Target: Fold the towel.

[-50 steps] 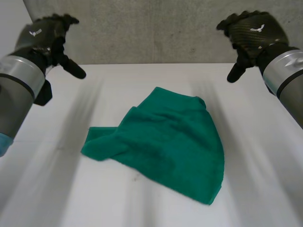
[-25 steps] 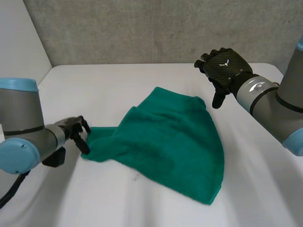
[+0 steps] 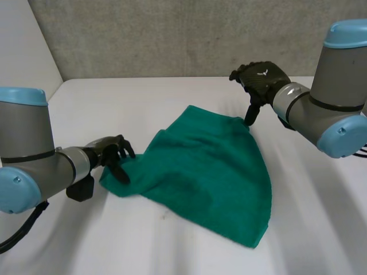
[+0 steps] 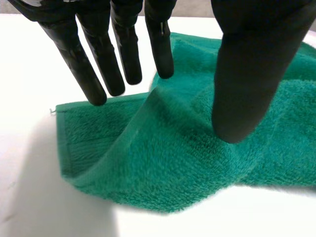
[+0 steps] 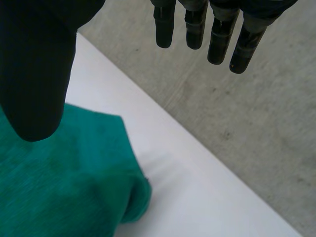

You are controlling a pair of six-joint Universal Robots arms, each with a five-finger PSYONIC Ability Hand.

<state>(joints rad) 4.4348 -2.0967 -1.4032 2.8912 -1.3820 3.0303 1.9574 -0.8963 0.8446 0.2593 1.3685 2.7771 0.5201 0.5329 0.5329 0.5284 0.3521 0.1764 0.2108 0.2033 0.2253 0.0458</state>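
Green terry towel [image 3: 206, 172] lying rumpled on white tabletop [image 3: 172, 97].
Left robot hand [image 3: 112, 154] is holding fingers partly curled and right robot hand [image 3: 261, 77] fingers straight, gripping nothing, over opposite corners.

Grey arms [image 3: 26, 134], light-blue caps [image 3: 347, 27]; black left hand [image 3: 108, 152] and right hand [image 3: 262, 80], the right bearing a white mark [image 3: 265, 72], perhaps a logo.

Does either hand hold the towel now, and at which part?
Nothing is held. The left hand is partly closed at the towel's left corner, the right hand open at its far corner.
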